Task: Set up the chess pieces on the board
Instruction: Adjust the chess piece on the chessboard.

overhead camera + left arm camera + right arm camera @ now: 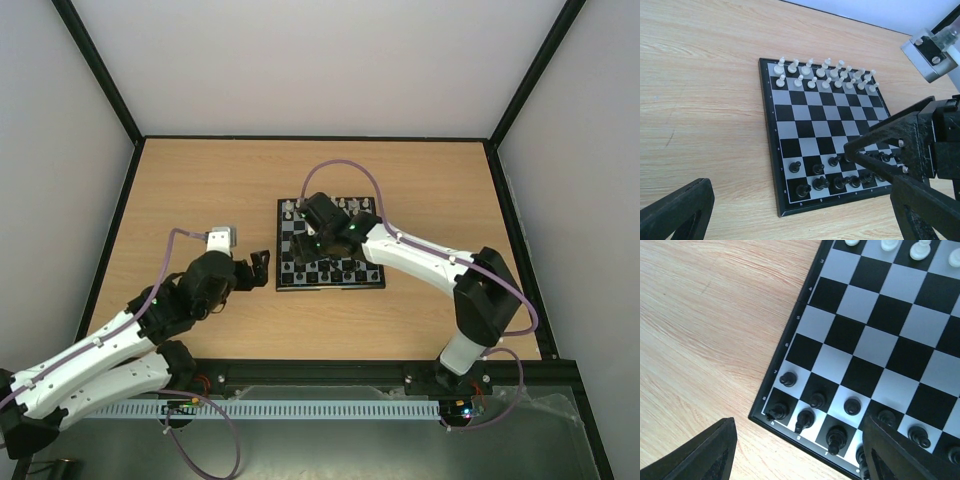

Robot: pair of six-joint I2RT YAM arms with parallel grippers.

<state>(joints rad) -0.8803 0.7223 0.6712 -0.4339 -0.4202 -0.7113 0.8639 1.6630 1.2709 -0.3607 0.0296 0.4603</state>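
While right gripper (799,418) and left gripper (258,268) hang spread, empty, black chess pieces (787,379) on board (875,315) likely need gentle centring.

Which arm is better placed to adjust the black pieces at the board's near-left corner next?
Right, probably: the right gripper hangs open directly over the board, those black pieces just below it. The left gripper sits beside the board, off it.
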